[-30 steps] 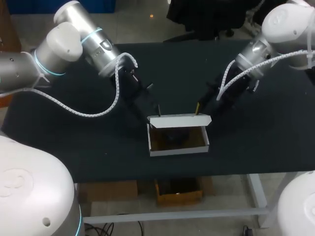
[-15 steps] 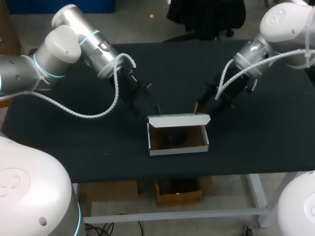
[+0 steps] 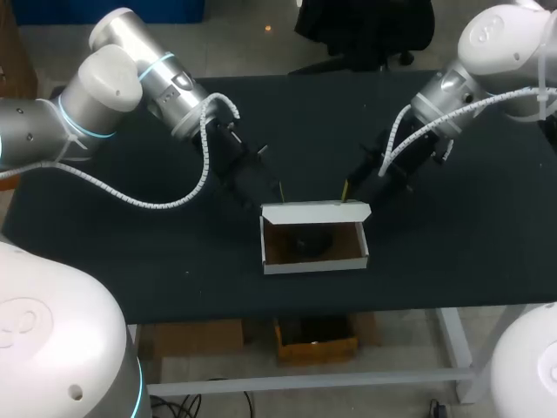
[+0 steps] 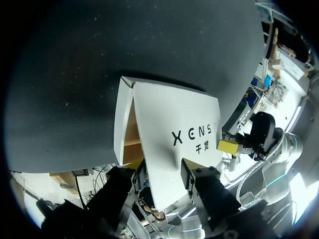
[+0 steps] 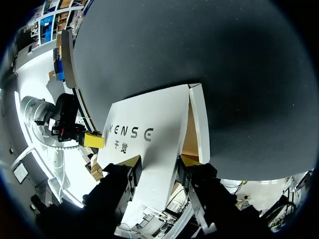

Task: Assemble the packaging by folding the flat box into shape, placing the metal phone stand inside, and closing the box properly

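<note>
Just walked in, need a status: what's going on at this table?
Both arms are working on the white box, which sits folded into shape and open on the table. The left gripper and right gripper are at its raised lid, one near each end. A dark item, probably the phone stand, lies inside. The box is not yet closed.

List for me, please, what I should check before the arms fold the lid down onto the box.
1. Phone stand inside the box: ok, a dark shape lies on its floor.
2. Box walls upright: ok.
3. Lid free to swing: ok, it stands up along the far wall, with nothing over the opening.
4. Left gripper and right gripper at the lid's top edge, one near each end: ok.
5. Firm hold on the lid: cannot tell.
6. Box closed: not ok.
</note>
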Tool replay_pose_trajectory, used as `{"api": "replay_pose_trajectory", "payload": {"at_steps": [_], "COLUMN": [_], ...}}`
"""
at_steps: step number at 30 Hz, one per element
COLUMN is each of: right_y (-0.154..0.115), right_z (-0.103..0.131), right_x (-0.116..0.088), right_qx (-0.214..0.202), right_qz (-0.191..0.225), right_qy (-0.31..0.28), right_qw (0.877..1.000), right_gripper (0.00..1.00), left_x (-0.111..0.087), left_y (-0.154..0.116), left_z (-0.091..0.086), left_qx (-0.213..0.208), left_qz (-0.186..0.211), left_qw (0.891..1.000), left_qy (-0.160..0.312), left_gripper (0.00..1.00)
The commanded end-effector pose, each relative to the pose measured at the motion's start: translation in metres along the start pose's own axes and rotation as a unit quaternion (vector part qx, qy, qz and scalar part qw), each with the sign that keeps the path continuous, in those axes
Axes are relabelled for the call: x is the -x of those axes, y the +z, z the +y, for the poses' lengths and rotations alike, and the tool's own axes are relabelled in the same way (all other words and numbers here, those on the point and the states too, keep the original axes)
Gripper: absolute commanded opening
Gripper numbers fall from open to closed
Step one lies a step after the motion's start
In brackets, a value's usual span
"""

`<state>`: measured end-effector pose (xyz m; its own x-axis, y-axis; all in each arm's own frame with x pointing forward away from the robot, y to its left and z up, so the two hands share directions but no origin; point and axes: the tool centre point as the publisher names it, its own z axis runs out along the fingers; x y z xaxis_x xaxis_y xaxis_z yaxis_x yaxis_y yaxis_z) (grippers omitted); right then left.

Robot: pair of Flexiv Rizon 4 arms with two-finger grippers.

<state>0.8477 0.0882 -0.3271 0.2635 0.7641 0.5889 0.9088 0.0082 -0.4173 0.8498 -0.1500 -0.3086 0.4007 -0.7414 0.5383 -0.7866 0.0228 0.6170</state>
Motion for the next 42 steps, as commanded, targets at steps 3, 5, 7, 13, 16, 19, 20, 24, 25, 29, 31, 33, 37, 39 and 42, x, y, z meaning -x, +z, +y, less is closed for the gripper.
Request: {"api": "replay_pose_trajectory", "payload": {"at_steps": [3, 5, 7, 13, 16, 19, 20, 24, 25, 29, 31, 33, 37, 39, 42], "right_y": [0.010, 0.011, 0.012, 0.012, 0.012, 0.012, 0.012, 0.012, 0.012, 0.013, 0.013, 0.014, 0.015, 0.016, 0.017], "right_z": [0.003, 0.004, 0.004, 0.003, 0.002, 0.002, 0.002, 0.002, 0.001, 0.000, -0.001, -0.001, -0.001, 0.000, 0.003], "right_x": [0.000, 0.002, 0.003, 0.005, 0.005, 0.006, 0.007, 0.009, 0.009, 0.011, 0.011, 0.012, 0.015, 0.016, 0.019], "right_qx": [-0.004, -0.004, -0.004, -0.002, 0.000, 0.002, 0.002, 0.003, 0.003, 0.004, 0.005, 0.006, 0.006, 0.006, 0.003], "right_qz": [0.001, 0.001, 0.001, -0.001, -0.002, -0.004, -0.004, -0.004, -0.004, -0.005, -0.005, -0.006, -0.008, -0.008, -0.007], "right_qy": [-0.001, -0.001, -0.001, -0.004, -0.006, -0.007, -0.008, -0.010, -0.011, -0.014, -0.014, -0.016, -0.016, -0.017, -0.016], "right_qw": [1.000, 1.000, 1.000, 1.000, 1.000, 1.000, 1.000, 1.000, 1.000, 1.000, 1.000, 1.000, 1.000, 1.000, 1.000], "right_gripper": [0.44, 0.44, 0.44, 0.45, 0.45, 0.45, 0.45, 0.46, 0.46, 0.47, 0.47, 0.47, 0.48, 0.47, 0.48], "left_x": [-0.002, 0.000, 0.002, 0.007, 0.010, 0.012, 0.013, 0.015, 0.016, 0.017, 0.018, 0.018, 0.019, 0.020, 0.020], "left_y": [0.006, 0.007, 0.007, 0.010, 0.011, 0.012, 0.013, 0.012, 0.012, 0.010, 0.009, 0.009, 0.008, 0.008, 0.008], "left_z": [-0.005, -0.006, -0.007, -0.006, -0.005, -0.005, -0.004, -0.004, -0.004, -0.004, -0.004, -0.004, -0.005, -0.005, -0.006], "left_qx": [0.001, 0.001, 0.001, -0.004, -0.009, -0.012, -0.014, -0.020, -0.022, -0.029, -0.031, -0.033, -0.037, -0.039, -0.043], "left_qz": [0.001, 0.001, 0.001, -0.002, -0.004, -0.007, -0.008, -0.011, -0.012, -0.021, -0.024, -0.025, -0.033, -0.035, -0.040], "left_qw": [1.000, 1.000, 1.000, 1.000, 1.000, 1.000, 1.000, 1.000, 1.000, 0.999, 0.999, 0.999, 0.999, 0.999, 0.998], "left_qy": [-0.001, -0.001, -0.002, 0.000, 0.001, 0.003, 0.004, 0.003, 0.003, 0.008, 0.009, 0.011, 0.014, 0.015, 0.017], "left_gripper": [0.45, 0.45, 0.45, 0.45, 0.45, 0.45, 0.45, 0.45, 0.45, 0.45, 0.45, 0.45, 0.45, 0.45, 0.45]}}
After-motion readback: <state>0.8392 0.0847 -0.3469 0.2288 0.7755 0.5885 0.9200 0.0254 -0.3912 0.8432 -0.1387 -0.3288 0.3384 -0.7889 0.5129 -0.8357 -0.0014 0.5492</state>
